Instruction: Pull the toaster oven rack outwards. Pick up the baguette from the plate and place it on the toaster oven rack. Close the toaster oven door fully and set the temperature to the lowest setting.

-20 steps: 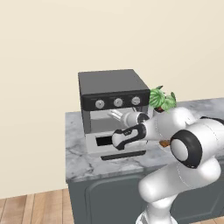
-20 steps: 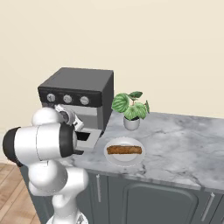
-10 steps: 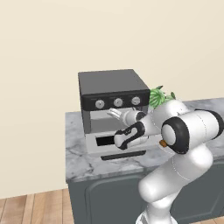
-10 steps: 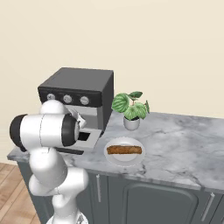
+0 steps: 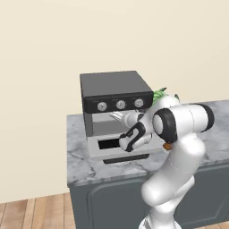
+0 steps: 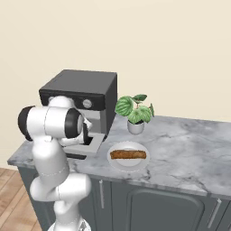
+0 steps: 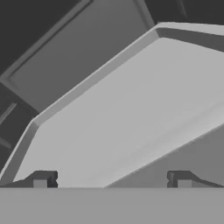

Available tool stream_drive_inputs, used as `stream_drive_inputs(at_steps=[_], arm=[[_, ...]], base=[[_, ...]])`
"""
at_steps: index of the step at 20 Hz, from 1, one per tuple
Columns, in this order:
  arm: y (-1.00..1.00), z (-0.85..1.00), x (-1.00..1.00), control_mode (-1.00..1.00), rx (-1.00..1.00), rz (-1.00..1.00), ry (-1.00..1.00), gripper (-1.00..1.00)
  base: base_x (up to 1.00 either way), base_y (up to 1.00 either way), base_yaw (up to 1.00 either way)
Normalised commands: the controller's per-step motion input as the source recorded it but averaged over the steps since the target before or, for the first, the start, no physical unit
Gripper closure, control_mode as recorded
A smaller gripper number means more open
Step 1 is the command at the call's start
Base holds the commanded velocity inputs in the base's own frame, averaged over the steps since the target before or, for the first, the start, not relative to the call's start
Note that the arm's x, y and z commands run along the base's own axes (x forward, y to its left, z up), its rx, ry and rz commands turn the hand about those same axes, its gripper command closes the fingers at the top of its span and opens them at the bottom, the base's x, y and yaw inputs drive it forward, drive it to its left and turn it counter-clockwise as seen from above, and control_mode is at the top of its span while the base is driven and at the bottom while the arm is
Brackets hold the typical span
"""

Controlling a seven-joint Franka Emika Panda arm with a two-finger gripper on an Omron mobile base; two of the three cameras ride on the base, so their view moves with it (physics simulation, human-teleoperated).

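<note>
jaws wide apart, holding nothing | hovered at flat light-grey rack (image 7: pixel 131 113) | orange-brown baguette (image 6: pixel 128 154) sat on round white plate (image 6: pixel 113 161)

A plain cream wall (image 6: pixel 171 49) rises behind the kitchen counter (image 6: pixel 189 149), whose top is grey-veined marble. Below it stand dark grey cabinet doors (image 6: pixel 167 210) with slim handles. A leafy potted plant (image 6: pixel 134 112) sits near the wall. The floor (image 5: pixel 40 212) is light wooden planks.

the robot's white arm hides the right part of the dark grey boxy toaster oven (image 5: pixel 114 89) cavity. the flat light-grey rack (image 7: pixel 131 113) runs off the hand view's right edge.
</note>
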Motion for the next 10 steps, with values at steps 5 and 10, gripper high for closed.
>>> stream_drive_inputs(at_steps=[5,10], arm=[[0.01,-0.18,0.33,-1.00,0.00,0.00,0.00,-1.00],[0.05,-0.17,0.32,-1.00,0.00,0.00,0.00,-1.00]], base=[[0.00,0.00,0.00],[0.00,0.00,0.00]])
